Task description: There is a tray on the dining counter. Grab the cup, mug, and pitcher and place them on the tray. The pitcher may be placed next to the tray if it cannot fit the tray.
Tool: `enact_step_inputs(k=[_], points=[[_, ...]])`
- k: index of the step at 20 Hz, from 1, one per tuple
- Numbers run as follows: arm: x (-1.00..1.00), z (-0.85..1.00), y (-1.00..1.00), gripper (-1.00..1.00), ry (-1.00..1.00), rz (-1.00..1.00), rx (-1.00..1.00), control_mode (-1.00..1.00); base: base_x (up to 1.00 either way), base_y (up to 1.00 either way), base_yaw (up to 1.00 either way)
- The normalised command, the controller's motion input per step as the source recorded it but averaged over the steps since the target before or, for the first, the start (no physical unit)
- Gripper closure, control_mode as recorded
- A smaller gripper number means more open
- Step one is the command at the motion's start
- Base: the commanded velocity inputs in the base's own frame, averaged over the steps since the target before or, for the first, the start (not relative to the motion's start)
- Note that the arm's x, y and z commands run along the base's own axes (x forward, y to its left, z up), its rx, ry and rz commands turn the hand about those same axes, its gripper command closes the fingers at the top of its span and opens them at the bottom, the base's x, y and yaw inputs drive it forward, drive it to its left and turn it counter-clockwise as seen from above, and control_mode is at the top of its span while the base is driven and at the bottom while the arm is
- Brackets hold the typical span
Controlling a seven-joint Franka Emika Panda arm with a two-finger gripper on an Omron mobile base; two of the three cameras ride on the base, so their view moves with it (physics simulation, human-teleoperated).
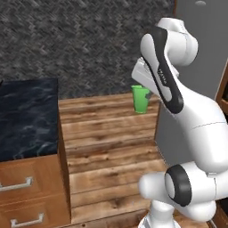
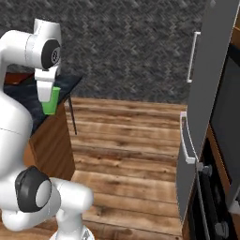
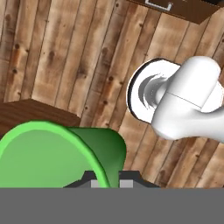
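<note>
The wooden plank floor (image 1: 107, 147) is spreading across the room, running up to the grey herringbone wall (image 1: 80, 40) behind it. The dining counter (image 1: 26, 116), black and white-veined on top, is standing on that floor at its left side, with wooden drawers (image 1: 26, 191) and pale handles below the top. A tall grey fridge door (image 2: 206, 93) is rising at the floor's right side. The white arm is reaching up over the floor, and its gripper (image 3: 108, 181) is hanging well above the planks with the jaws pinched nearly together on the rim wall of the cup (image 1: 141, 99). The green cup is hanging upright in that grip, off the floor and near the counter's corner.
</note>
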Motion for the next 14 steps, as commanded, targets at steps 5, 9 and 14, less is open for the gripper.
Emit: enact_step_inputs(k=[5, 9, 14], points=[[0.00, 0.00, 0.00, 1.00, 0.00, 0.00, 0.00, 1.00, 0.69, -0.52, 0.00], [0.00, 0.00, 0.00, 1.00, 0.00, 0.00, 0.00, 1.00, 0.86, -0.13, 0.00], [0.00, 0.00, 0.00, 1.00, 0.00, 0.00, 0.00, 1.00, 0.94, 0.00, 0.00]])
